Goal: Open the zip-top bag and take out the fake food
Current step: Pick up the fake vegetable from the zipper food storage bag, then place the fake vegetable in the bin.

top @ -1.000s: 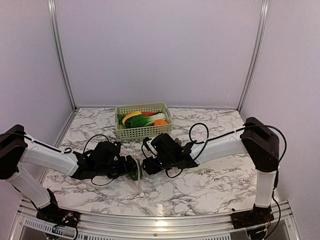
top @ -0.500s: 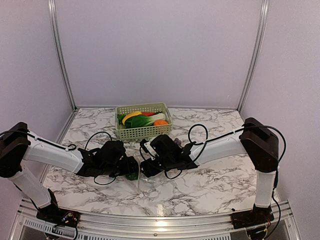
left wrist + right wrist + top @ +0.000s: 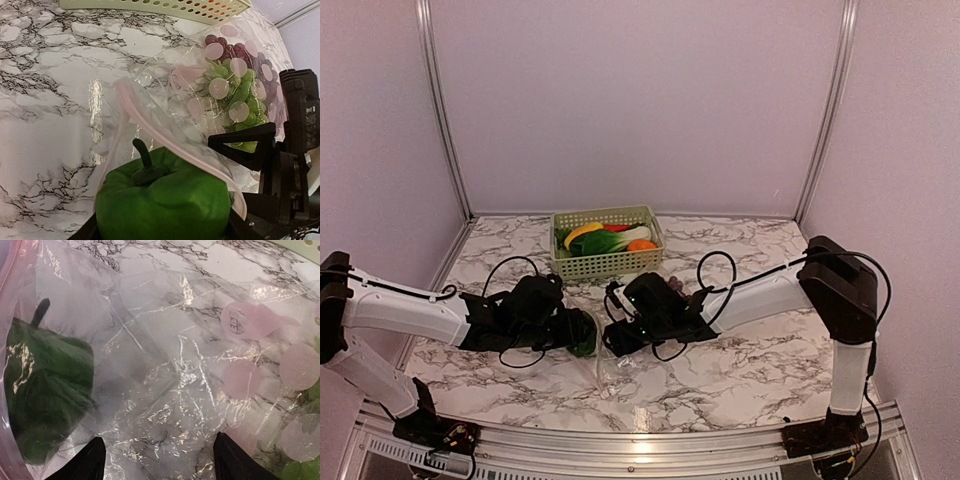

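Note:
The clear zip-top bag [image 3: 603, 362] lies crumpled on the marble between my two grippers. Its pink zip strip [image 3: 165, 135] drapes over a green bell pepper [image 3: 165, 200] at the bag's mouth. My left gripper [image 3: 162, 222] is shut on that pepper [image 3: 584, 342], low over the table. Green and purple grapes [image 3: 235, 85] lie inside the bag farther back. My right gripper [image 3: 162, 460] is open, its fingers spread over the flat bag film [image 3: 175, 365]. In the right wrist view the pepper [image 3: 45, 390] shows through the plastic at the left. In the top view my right gripper [image 3: 616, 336] faces the left gripper [image 3: 578, 334].
A pale green lattice basket [image 3: 608, 264] stands at the back centre, holding yellow, red, orange and green fake food [image 3: 605, 238]. Its edge shows in the left wrist view [image 3: 150, 6]. Black cables loop beside both wrists.
The left arm's rear links have swung left and lower. The right gripper has barely moved. The pepper stays in the left gripper at nearly the same spot.

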Controlling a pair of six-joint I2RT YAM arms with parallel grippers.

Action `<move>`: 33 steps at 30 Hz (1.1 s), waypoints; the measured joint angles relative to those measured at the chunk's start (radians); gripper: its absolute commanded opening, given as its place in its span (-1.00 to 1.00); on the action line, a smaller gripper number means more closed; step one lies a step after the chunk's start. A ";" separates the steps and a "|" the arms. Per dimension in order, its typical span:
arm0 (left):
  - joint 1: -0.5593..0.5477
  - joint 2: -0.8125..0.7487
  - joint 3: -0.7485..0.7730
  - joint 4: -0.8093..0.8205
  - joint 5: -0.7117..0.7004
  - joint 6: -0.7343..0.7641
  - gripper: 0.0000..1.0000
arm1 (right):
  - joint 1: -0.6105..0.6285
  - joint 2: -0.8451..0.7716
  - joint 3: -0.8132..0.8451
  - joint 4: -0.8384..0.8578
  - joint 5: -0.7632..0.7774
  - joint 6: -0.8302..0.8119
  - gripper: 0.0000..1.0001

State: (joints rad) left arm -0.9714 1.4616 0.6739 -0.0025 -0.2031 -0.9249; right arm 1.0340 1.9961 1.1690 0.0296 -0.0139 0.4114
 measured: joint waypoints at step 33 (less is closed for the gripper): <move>0.005 -0.616 -0.005 -0.393 -0.105 0.039 -0.10 | -0.023 -0.244 -0.022 -0.058 0.089 0.024 0.50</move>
State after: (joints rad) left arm -0.9665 0.8459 0.6693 -0.3950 -0.3077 -0.8856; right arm 1.0115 1.7523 1.1473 -0.0288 0.0746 0.4351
